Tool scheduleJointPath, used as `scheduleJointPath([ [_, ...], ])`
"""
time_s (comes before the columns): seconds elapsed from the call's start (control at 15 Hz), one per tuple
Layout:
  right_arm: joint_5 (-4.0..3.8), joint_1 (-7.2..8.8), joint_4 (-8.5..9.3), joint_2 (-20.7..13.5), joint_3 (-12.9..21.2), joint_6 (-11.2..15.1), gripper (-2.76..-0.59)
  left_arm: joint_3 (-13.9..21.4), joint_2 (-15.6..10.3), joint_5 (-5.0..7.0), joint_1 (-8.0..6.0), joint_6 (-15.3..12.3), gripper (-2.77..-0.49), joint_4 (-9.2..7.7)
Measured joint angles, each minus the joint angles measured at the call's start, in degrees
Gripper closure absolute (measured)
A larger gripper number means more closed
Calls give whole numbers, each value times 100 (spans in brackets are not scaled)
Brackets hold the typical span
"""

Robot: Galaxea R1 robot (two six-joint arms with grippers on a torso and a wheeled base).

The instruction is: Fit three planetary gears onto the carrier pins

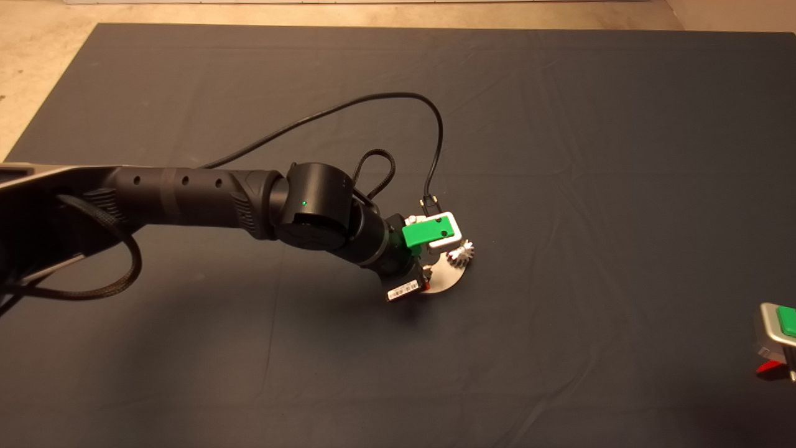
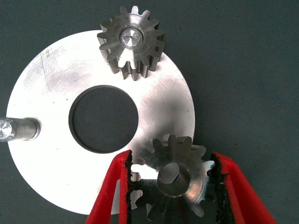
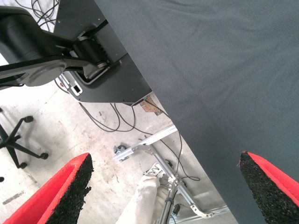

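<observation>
The flat silver carrier disc [image 2: 51,84] with a central hole lies on the dark mat; it also shows in the head view [image 1: 446,281]. One planetary gear [image 2: 131,42] sits on a pin at the disc's rim, and shows in the head view [image 1: 462,253]. A second pin [image 2: 18,129] stands bare. My left gripper [image 2: 174,186] is shut on a second gear [image 2: 175,179] and holds it over the disc's rim, where the third pin is hidden under it. In the head view the left gripper [image 1: 428,272] is over the disc. A third gear is out of view. My right gripper [image 1: 777,348] is parked at the lower right, open.
A black cable [image 1: 373,106] loops over the mat behind the left arm. The right wrist view shows the mat's edge [image 3: 187,135], the floor, a chair base [image 3: 16,140], cables and a person's leg [image 3: 140,203].
</observation>
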Motion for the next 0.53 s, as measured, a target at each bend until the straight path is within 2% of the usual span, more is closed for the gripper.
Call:
scheduleJointPath([
  [0.53, -3, 0, 2, 0, -1, -1, -233, -116, 13, -19, -51, 55, -81, -102],
])
